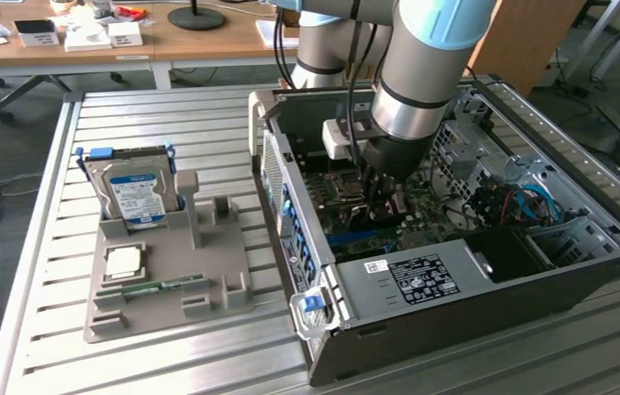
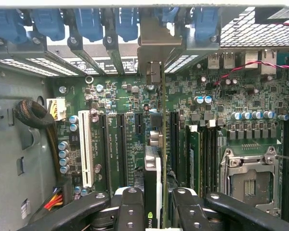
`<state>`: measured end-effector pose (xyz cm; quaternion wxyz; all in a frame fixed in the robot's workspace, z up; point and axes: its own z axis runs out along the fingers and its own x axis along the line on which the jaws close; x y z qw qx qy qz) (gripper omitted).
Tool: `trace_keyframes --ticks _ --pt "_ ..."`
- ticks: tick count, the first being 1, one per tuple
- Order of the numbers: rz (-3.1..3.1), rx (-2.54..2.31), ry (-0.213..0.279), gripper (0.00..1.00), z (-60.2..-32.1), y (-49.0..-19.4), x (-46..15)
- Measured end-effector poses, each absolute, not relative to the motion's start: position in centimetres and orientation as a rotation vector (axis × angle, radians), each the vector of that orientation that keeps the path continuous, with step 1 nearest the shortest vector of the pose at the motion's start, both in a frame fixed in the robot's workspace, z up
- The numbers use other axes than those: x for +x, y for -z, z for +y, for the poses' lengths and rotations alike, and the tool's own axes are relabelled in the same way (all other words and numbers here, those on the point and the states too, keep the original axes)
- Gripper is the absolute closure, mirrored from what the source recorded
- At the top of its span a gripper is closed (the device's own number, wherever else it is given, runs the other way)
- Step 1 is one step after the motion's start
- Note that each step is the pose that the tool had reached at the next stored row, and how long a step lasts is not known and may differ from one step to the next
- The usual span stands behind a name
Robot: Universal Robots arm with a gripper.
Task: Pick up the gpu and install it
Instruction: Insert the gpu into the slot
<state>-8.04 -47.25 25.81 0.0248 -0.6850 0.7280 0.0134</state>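
My gripper (image 2: 154,193) is shut on the gpu (image 2: 153,166), which I see edge-on as a thin dark card between the two black fingers (image 2: 131,204). The card's pale metal end bracket (image 2: 152,55) stands against the row of rear slot openings with blue clips. The gpu stands upright over the green motherboard (image 2: 120,96), between the long black expansion slots. I cannot tell whether it is seated in a slot. In the exterior view the arm reaches down into the open computer case (image 1: 453,304), with the gripper (image 1: 384,188) low over the board.
A grey parts holder (image 1: 216,284) lies on the slatted table at the exterior view's left. It carries an upright silver hard drive (image 1: 134,193) with a blue label, a square processor (image 1: 123,262) and a narrow green RAM stick (image 1: 164,286). Cables and drive cages crowd the case's far side.
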Motion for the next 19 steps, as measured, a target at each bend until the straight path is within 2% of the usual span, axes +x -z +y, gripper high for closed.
trace_keyframes --ticks 19 --pt "2.252 -2.118 -0.041 0.73 -47.24 -25.24 -8.14"
